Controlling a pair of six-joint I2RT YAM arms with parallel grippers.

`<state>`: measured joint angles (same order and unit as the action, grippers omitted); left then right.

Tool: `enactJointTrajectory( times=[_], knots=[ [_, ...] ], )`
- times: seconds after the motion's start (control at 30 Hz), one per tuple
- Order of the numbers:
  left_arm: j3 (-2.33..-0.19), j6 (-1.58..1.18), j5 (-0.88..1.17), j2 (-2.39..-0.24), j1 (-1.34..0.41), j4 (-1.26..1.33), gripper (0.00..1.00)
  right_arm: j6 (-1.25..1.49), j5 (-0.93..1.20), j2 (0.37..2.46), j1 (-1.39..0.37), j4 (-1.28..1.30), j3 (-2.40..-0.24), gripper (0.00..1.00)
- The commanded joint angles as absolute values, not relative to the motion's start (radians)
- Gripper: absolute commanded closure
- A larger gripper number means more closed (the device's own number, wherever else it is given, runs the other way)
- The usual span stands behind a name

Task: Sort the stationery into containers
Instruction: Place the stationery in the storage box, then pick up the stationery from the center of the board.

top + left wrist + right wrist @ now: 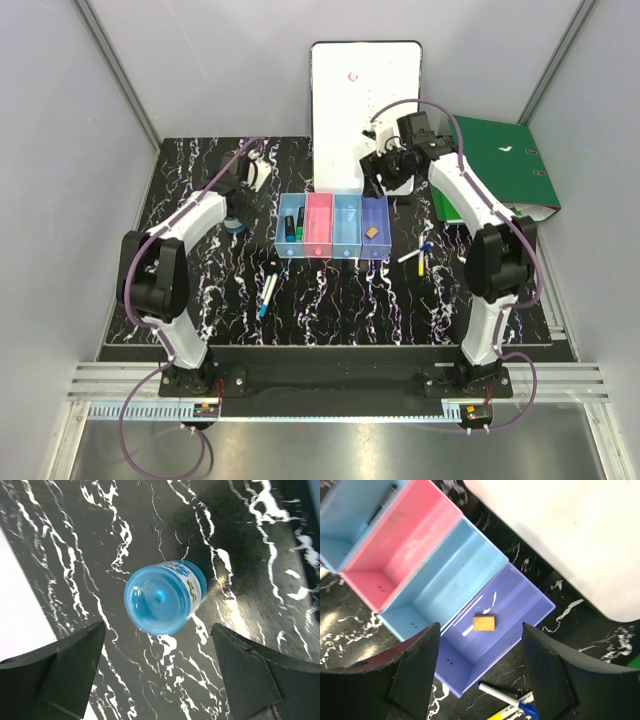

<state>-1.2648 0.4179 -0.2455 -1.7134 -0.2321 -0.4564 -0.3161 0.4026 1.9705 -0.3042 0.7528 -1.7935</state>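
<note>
Slim white pens (267,293) lie loose on the black marbled tabletop (330,310) in front of a row of four bins (318,252). A tan block (484,623) rests in the purple bin (520,600), with the right arm's jaws hanging wide open and empty above it. At left, a blue tub (165,597) sits beneath the left arm's jaws, which are spread wide and grip nothing. Behind are a white board (365,100) and a green binder (500,160).

Top view: bright, even overhead light, soft shadows only, white board (365,115) near blown out. Left wrist: glare patch on worktop (235,620) right of the blue tub, dark shadow above that, left claw fingers (60,675) soft. Right wrist: centre sharp, a few glint streaks on purple bin (520,605) floor, right claw fingers (415,670) dark, blurred.
</note>
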Motion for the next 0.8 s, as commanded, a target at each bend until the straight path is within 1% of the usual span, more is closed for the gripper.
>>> enactJointTrajectory(
  times=[0.0,0.23,0.47,0.77],
  knots=[
    [-1.353,0.383,-0.201,-1.779,-0.199,-0.414,0.07,-0.296,0.414,1.815,-0.318,0.741,-1.844,0.26],
    [-1.451,0.408,-0.138,-1.89,-0.179,-0.44,0.09,-0.272,0.434,1.746,-0.318,0.742,-1.799,0.26],
    [-1.48,0.433,-0.042,-1.925,-0.163,-0.479,0.1,-0.265,0.439,1.707,-0.318,0.744,-1.775,0.25],
    [-1.511,0.405,-0.012,-1.947,-0.114,-0.543,0.12,-0.259,0.443,1.694,-0.318,0.746,-1.77,0.25]
  ],
)
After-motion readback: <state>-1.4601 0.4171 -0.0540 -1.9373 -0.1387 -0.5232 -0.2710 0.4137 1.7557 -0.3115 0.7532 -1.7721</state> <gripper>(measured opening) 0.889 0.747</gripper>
